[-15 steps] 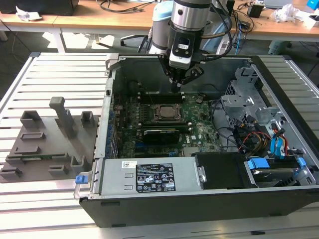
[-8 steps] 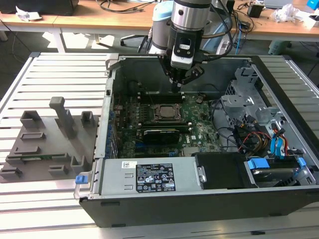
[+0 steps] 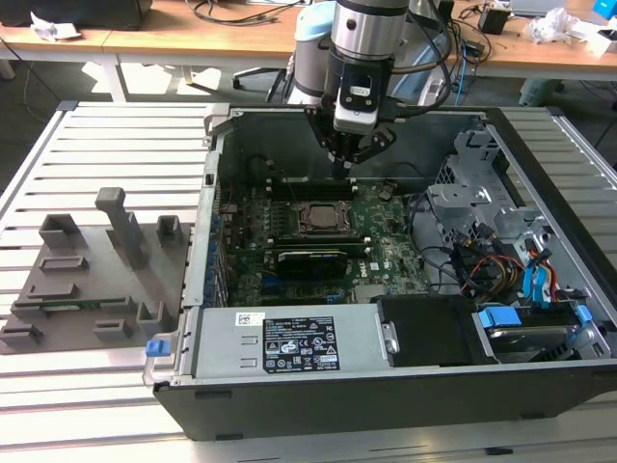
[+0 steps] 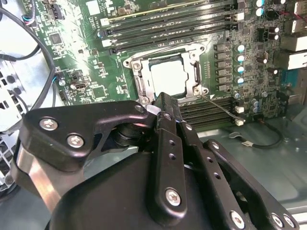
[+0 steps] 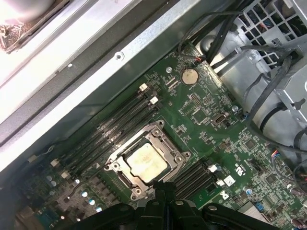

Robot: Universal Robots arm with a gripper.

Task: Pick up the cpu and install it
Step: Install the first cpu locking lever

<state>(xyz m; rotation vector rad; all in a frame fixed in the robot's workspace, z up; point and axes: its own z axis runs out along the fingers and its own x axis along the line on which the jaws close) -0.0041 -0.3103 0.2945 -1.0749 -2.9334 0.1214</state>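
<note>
Hovering inside the open computer case (image 3: 405, 405), the pincer (image 3: 345, 162) has its fingers pressed together above the motherboard (image 5: 201, 120); the cpu (image 5: 144, 162) lies flat in its socket (image 4: 138, 79), apart from the fingertips.

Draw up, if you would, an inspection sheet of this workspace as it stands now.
Surface: slatted metal table carrying an open computer case.
Job's things: cpu lies flat inside the socket frame on the motherboard.
Clutter: grey tray with upright blocks, on the exterior view's left of the case.
Grippers: end effector shut, nothing held, hanging over the motherboard close to the socket frame.
Cables: cable bundle inside the case, at the exterior view's right.
Surroundings: wooden bench behind the table.
</note>
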